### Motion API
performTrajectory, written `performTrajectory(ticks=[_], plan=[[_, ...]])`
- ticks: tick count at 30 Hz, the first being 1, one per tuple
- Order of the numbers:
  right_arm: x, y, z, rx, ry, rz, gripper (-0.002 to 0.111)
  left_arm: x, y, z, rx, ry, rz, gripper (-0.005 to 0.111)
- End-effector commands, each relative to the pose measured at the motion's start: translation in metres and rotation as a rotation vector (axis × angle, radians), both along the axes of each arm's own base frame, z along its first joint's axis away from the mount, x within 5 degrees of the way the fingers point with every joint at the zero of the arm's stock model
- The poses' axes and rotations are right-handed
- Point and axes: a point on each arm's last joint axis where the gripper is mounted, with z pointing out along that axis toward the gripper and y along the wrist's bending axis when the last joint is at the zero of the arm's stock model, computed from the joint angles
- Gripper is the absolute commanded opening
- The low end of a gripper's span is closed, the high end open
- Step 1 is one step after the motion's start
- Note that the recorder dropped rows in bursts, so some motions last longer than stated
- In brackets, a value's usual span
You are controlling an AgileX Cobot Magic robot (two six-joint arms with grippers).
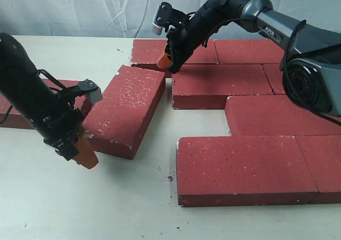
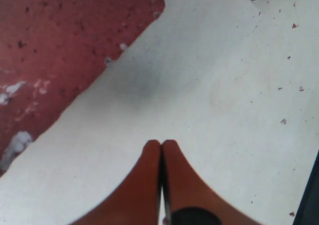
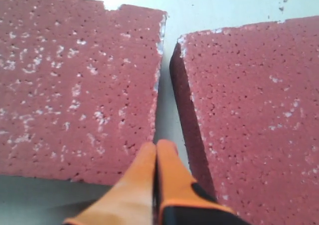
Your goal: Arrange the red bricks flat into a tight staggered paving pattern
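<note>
Most red bricks (image 1: 245,165) lie flat in staggered rows on the right of the bench (image 1: 80,208). One loose brick (image 1: 128,109) sits skewed left of centre, apart from them. They look heavy, rigid, gritty and chip-prone at the corners, and probably too wide to pinch, so pushing a side face seems wiser. The left jaws are pressed together just beside the loose brick's near corner. The right jaws, also together, sit at a gap (image 3: 167,110) between two far bricks.

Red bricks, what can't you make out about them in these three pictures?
- Exterior view: the far-left brick is mostly hidden by the left arm and cut by the edge.
- Exterior view: the right arm's base covers the back-right brick.
- Left wrist view: only parts of two bricks show; the frame cuts the rest.
</note>
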Motion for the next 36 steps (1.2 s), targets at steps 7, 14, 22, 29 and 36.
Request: performTrajectory(ticks=[7,14,22,29,36], plan=[[0.005,-0.003,-0.008,0.016,0.004,-0.036,-0.001,-0.001,0.0,-0.002,0.012,-0.024,-0.028,0.0],[0.005,-0.003,-0.008,0.035,0.084,-0.129,-0.001,0.0,0.004,-0.004,0.042,-0.044,-0.046,0.0],[0.008,-0.003,-0.012,0.035,0.069,-0.164,-0.001,0.002,0.001,-0.002,0.01,-0.057,-0.029,0.0],[0.015,-0.002,-0.019,0.061,0.037,-0.232,-0.001,0.002,0.001,-0.002,0.006,-0.06,-0.037,0.0],[0.004,-0.001,-0.028,0.034,0.15,-0.165,-0.001,0.005,-0.001,-0.002,-0.013,-0.099,-0.036,0.0]])
